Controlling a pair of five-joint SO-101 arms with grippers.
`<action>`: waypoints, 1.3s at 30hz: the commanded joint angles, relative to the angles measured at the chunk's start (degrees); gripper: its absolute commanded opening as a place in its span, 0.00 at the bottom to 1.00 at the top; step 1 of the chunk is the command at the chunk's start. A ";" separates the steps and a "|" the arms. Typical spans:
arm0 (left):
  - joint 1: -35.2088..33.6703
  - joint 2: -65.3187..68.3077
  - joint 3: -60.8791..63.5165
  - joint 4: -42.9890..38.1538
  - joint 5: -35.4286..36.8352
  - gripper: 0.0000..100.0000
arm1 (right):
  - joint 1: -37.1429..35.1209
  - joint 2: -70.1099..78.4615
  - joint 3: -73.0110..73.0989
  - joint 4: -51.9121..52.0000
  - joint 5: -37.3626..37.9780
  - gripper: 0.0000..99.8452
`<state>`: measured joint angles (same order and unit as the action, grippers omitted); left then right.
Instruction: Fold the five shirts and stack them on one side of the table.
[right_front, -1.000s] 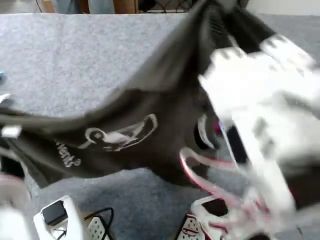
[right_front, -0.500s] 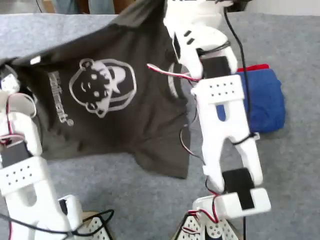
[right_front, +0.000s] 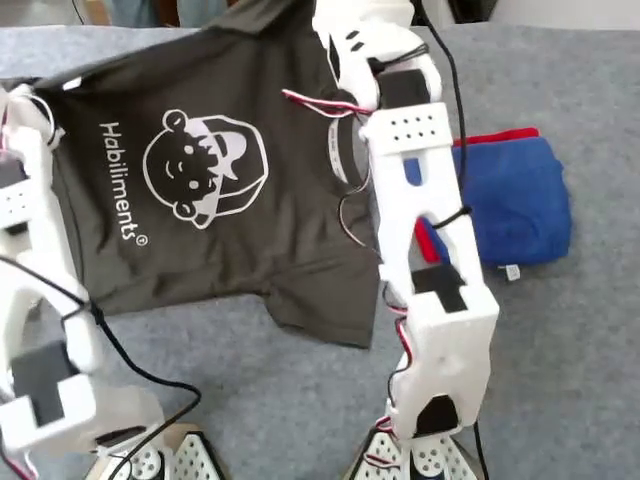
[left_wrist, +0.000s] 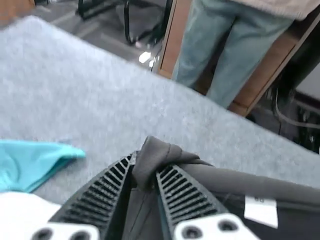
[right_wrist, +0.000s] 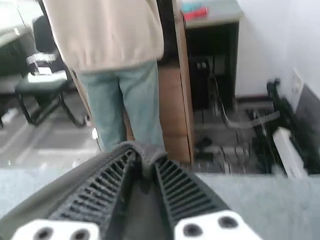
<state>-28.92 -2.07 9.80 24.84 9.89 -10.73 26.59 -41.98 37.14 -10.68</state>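
- My left gripper (left_wrist: 145, 167) is clamped on a bunched edge of the dark shirt (right_front: 250, 260).
- My right gripper (right_wrist: 145, 162) pinches another edge between its ribbed fingers (right_wrist: 175, 187).
- The shirt spreads print-up across the high view's upper left; a folded blue shirt (right_front: 515, 200) lies at right.

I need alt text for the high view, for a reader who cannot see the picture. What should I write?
A dark shirt with a white cartoon face lies spread on a grey table, its far edge gripped by the left arm and right arm. Beside it sits a folded blue shirt with red cloth showing underneath.
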 joint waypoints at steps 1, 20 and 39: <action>-0.31 0.79 -6.73 7.47 0.18 0.03 | 1.76 -0.22 -8.75 13.01 -0.70 0.01; 2.95 1.41 9.98 19.96 -22.24 0.03 | -5.36 -0.40 -10.15 64.00 24.53 0.01; -2.24 0.62 22.20 23.91 -29.10 0.03 | -3.96 -32.75 37.23 60.66 31.21 0.01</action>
<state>-30.15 -0.04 31.69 48.31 -17.01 -15.47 -1.45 -7.52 97.80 20.26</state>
